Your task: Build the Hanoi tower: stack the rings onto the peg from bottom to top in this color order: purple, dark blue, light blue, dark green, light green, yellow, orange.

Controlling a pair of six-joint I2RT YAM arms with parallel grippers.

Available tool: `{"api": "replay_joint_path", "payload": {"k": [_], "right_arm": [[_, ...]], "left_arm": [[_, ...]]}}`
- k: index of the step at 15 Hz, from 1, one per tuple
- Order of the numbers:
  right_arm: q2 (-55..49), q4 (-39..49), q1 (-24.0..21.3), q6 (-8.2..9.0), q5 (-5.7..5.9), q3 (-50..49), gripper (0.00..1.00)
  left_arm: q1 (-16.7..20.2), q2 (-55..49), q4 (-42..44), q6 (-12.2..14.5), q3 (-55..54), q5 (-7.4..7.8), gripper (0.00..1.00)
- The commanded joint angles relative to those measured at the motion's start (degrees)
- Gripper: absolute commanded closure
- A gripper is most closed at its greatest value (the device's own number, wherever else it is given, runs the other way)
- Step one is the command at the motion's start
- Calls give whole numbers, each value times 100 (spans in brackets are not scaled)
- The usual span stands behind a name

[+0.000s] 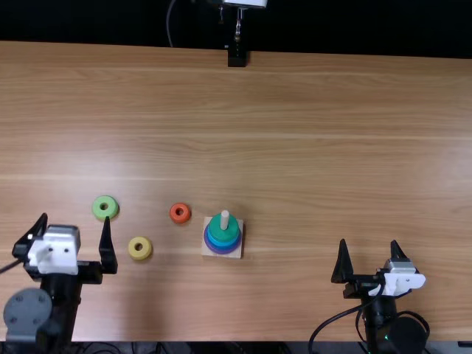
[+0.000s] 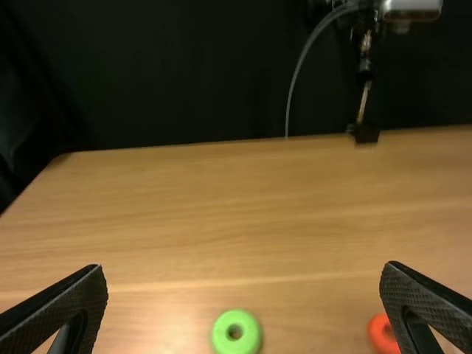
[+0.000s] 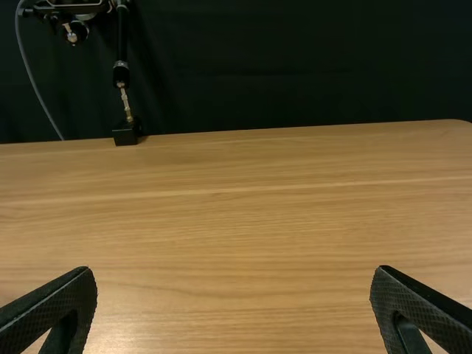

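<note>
The right gripper [image 1: 369, 241] is at the near side of the table [image 1: 295, 287], its two fingers wide apart and nothing between them. The left gripper [image 1: 76, 217] also has its fingers spread and holds no ring. Just to the right of its right-hand finger lies the yellow ring [image 1: 146, 251], flat on the wood. Farther to the right, between the two grippers, is the square base [image 1: 237, 254] with its upright peg [image 1: 225, 218]; on it sit the purple ring [image 1: 223, 251] lowest, then blue [image 1: 223, 245], and dark green [image 1: 223, 234] on top. The orange ring [image 1: 184, 218] lies a little beyond, left of this base. Farthest of the rings is the light green ring [image 1: 112, 212], just past the tip of the left gripper's right-hand finger. At the far edge stands a black foot [image 1: 237, 57].
</note>
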Motion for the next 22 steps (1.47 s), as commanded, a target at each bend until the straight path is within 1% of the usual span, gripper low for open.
{"api": "replay_joint_path", "payload": {"k": [1, 2, 3, 4, 5, 6, 7, 9, 11, 12, 13, 14, 15, 16, 17, 18, 20, 21, 22], "right_arm": [[-69, -33, -23, -33, -40, -58, 0], [-69, -33, -23, -33, -40, -58, 0], [-69, -33, -23, -33, -40, -58, 0], [-69, -33, -23, -33, -40, -58, 0], [-69, -33, -23, -33, -40, -58, 0], [-69, -33, -23, -33, -40, -58, 0], [-69, -33, -23, -33, -40, -58, 0], [-69, -33, -23, -33, -40, -58, 0], [-69, -33, -23, -33, -40, -58, 0], [-69, -33, -23, -33, -40, -58, 0], [-69, -33, -23, -33, -40, -58, 0], [-69, -33, -23, -33, -40, -58, 0], [-69, -33, -23, -33, -40, -58, 0], [-69, -33, -23, -33, -40, -58, 0], [-69, -33, -23, -33, -40, -58, 0], [-69, -33, -23, -33, -40, -58, 0], [-69, -33, -23, -33, -40, -58, 0], [-69, -33, -23, -33, -40, -58, 0], [-69, -33, -23, -33, -40, -58, 0]], "left_arm": [[18, 521, -253, 926, 529, -47, 0], [27, 820, -517, 1126, 766, -47, 0], [70, 1154, -643, 1137, 1012, -68, 0], [97, 1436, -654, 1137, 1250, -153, 0], [141, 1699, -664, 1126, 1461, -374, 0], [158, 1954, -675, 1126, 1601, -701, 0], [158, 2297, -675, 1116, 1689, -965, 0], [167, 3229, -685, 1074, 2093, -965, 0], [167, 4178, -770, 1052, 2550, -922, 0], [158, 4617, -886, 968, 2779, -891, 0], [167, 4986, -1044, 704, 2964, -859, 0], [167, 5320, -1255, 166, 3139, -806, 0], [167, 5549, -1445, -276, 3254, -416, 0], [220, 5725, -1466, -519, 3262, 364, 0], [378, 5936, -1497, -635, 3289, 976, 0], [484, 6111, -1540, -646, 3315, 892, 0], [554, 6419, -1772, -635, 3544, 164, 0], [554, 6656, -2025, -593, 3675, -216, 0], [545, 6779, -2278, -572, 3772, -469, 0]]}}
